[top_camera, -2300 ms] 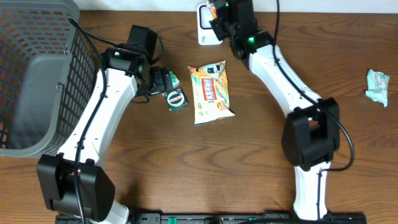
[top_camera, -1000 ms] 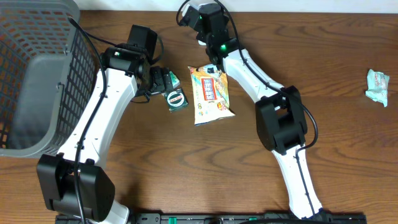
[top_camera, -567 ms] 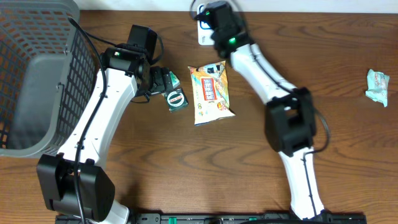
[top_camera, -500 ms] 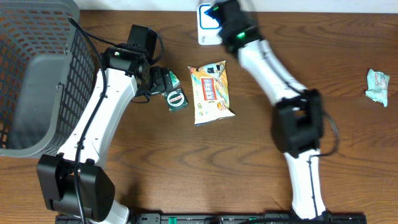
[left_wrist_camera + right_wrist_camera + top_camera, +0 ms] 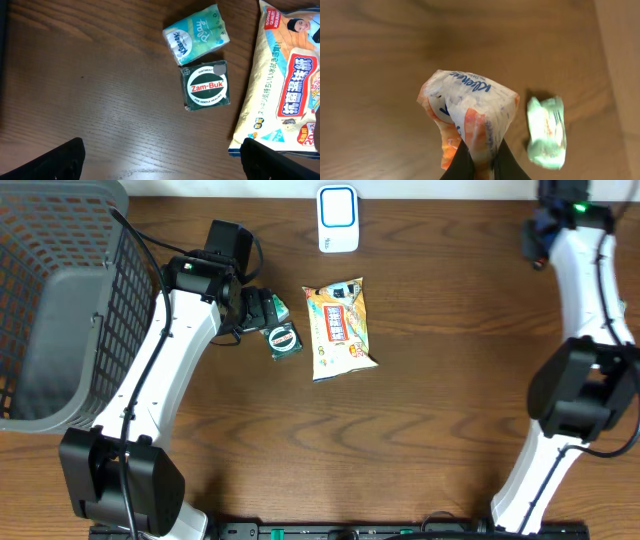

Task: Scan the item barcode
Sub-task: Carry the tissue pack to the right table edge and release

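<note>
We note the right end effector (image 5: 480,167) clamped on one end of the tissue packet (image 5: 470,107), which hangs above the surface (image 5: 380,75), well apart from the scanner (image 5: 338,218). We judge the packet light, soft and slippery-filmed; the end seam looks the best hold. Left end effector (image 5: 162,155) gapes empty.

You have a white tissue packet (image 5: 470,117) with orange patches and blue script, a mint-green packet (image 5: 547,131), a dark green box (image 5: 206,86) with a white disc and red lettering, a yellow pouch (image 5: 340,328) banded red, a white scanner (image 5: 337,215) ringed blue, and a brown wood-grain table (image 5: 100,100)
</note>
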